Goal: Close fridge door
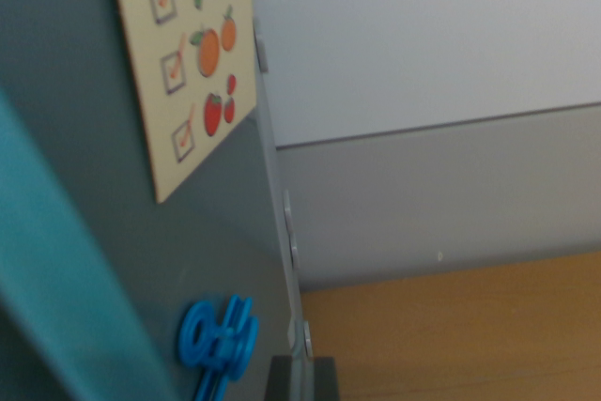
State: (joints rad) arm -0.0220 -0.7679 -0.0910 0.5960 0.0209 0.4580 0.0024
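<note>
The fridge door fills the wrist view's left half as a dark grey panel seen very close and tilted. Its thin edge runs down the middle with small metal fasteners. A cream checklist card with fruit and vegetable pictures is stuck on the door near the top. Blue plastic magnet shapes sit low on the door. The gripper fingertips show in this view.
A blurred teal band crosses the lower left, very near the lens. A pale grey wall with a darker lower strip stands behind, above a wooden floor or surface. The dark gripper fingertips sit at the view's bottom edge.
</note>
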